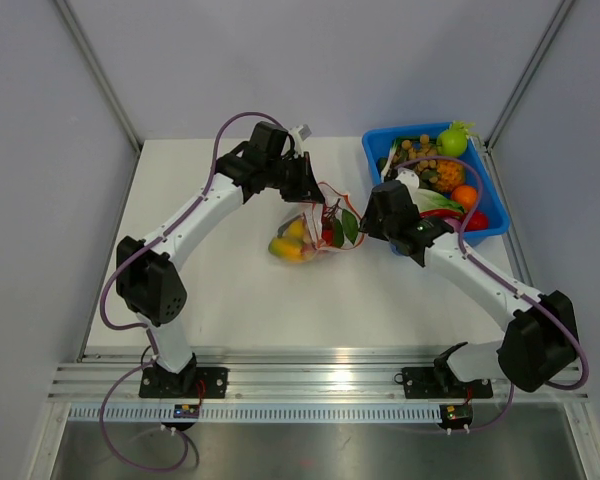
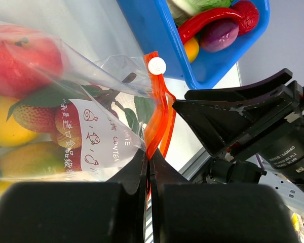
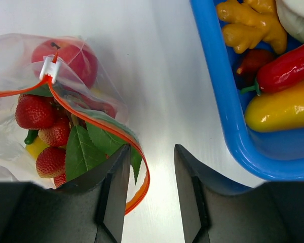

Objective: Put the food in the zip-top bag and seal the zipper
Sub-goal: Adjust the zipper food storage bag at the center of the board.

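Observation:
The clear zip-top bag point(image 1: 305, 235) lies mid-table with food inside: a red apple point(image 2: 23, 58), strawberries point(image 3: 34, 111), yellow pieces point(image 2: 5, 126) and green leaves point(image 3: 81, 152). Its red-orange zipper point(image 2: 159, 119) carries a white slider point(image 2: 156, 65), also shown in the right wrist view point(image 3: 49, 68). My left gripper point(image 2: 149, 162) is shut on the zipper strip at the bag's mouth. My right gripper point(image 3: 151, 167) is open, with the curved end of the zipper point(image 3: 139, 190) lying between its fingers, next to the left finger point(image 3: 114, 187).
The blue bin point(image 1: 378, 150) stands at the back right, holding more plastic food: a pineapple point(image 1: 442, 175), a green apple point(image 1: 453, 140), an orange point(image 1: 465, 195), a red pepper point(image 3: 289, 66), yellow ginger point(image 3: 248, 25). Its wall point(image 3: 228, 106) is just right of my right gripper.

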Robot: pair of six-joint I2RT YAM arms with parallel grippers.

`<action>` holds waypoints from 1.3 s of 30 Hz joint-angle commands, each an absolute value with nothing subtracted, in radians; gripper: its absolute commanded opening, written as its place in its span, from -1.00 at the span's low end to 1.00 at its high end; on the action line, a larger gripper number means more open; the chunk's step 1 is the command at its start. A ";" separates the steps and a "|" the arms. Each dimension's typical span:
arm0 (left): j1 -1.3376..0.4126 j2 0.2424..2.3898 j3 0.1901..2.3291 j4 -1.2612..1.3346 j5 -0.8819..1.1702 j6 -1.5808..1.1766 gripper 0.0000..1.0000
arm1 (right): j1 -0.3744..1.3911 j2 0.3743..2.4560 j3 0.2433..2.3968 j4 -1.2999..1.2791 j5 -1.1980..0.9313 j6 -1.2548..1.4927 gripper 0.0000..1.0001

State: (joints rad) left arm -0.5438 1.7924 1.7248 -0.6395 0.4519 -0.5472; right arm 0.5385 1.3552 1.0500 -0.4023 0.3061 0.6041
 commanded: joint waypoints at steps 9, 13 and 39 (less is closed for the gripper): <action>-0.546 1.736 1.736 -0.598 0.477 -0.538 -1.00 | 0.526 1.439 1.034 -0.350 0.275 0.606 -0.21; -0.546 1.736 1.738 -0.607 0.471 -0.531 -1.00 | 0.526 1.422 1.029 -0.351 0.278 0.614 -0.80; -0.506 1.835 1.829 -0.730 0.448 -0.469 -1.00 | 0.531 1.310 1.092 -0.431 0.256 0.551 -1.00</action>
State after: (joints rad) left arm -0.4973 1.8046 1.8896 -0.7387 0.4187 -0.4816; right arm 0.5301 1.2873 1.1244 -0.4156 0.2077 0.5648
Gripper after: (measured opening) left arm 0.008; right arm 0.011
